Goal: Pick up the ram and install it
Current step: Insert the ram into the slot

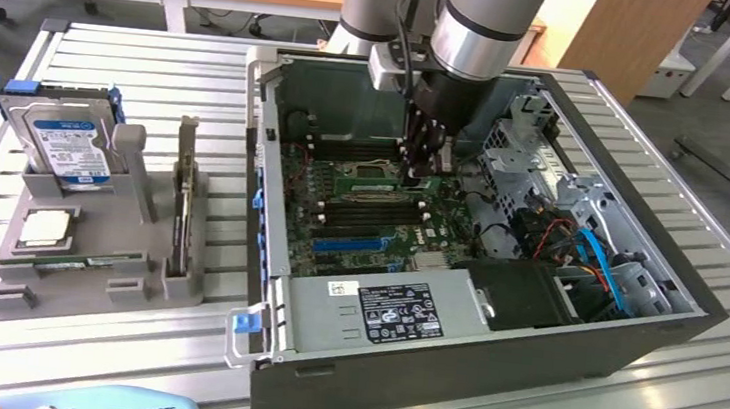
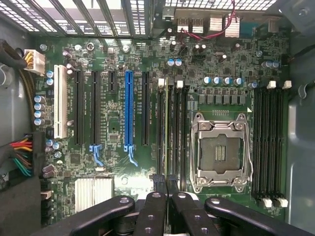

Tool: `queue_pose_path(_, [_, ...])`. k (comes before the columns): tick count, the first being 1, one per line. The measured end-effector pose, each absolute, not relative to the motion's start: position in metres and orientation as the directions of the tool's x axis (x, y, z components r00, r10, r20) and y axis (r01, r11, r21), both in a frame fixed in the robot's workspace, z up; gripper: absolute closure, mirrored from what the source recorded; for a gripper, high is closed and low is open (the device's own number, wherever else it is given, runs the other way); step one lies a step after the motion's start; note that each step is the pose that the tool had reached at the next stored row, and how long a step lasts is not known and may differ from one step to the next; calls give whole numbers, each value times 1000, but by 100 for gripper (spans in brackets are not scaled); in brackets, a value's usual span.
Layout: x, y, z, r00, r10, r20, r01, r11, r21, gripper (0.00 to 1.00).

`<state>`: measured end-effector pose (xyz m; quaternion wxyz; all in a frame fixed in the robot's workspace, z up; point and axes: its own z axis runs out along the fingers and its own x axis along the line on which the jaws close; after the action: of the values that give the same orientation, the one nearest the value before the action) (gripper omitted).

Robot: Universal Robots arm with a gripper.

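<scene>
- Slatted metal table point(image 1: 150, 63), with desks behind it, carries an open computer case point(image 1: 455, 384) laid on its side. A grey parts holder point(image 1: 61, 301) sits on the exterior view's left.
- We see the arm reaching straight down into the case, with the gripper point(image 1: 420, 170) low over the motherboard point(image 1: 364, 214).
- From the wrist, the gripper point(image 2: 166, 194) has its fingers drawn almost together. We judge they pinch the ram point(image 2: 168, 132) by its upper edge, since it shows edge-on as a thin greenish strip running away from the fingertips.
- So the ram hangs directly beneath the tool. Its long axis runs parallel with the bank of memory slots between the CPU socket point(image 2: 220, 150) and the blue slot point(image 2: 129, 110).
- It lines up over one slot of that bank. We cannot tell whether its lower edge touches the slot or hangs just above it.
- Margins are tight: neighbouring slots lie just beside it, white latches point(image 2: 161, 82) mark the bank's far end, and the socket's metal frame is near.
- Elsewhere there is room. The second slot bank point(image 2: 268, 142) beyond the socket, the bundled wires point(image 2: 19, 157) and the case walls are all well apart from the fingers.
- On the holder, the hard drive point(image 1: 70, 141), another green stick point(image 1: 85, 261) and a dark expansion card point(image 1: 184, 197) stand well apart from the gripper.
</scene>
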<state>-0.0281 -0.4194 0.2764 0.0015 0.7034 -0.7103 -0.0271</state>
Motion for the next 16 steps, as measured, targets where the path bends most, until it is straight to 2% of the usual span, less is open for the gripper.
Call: queue_pose_path(16, [-28,-419,266,-11,-999,-35,-999,9,41,89])
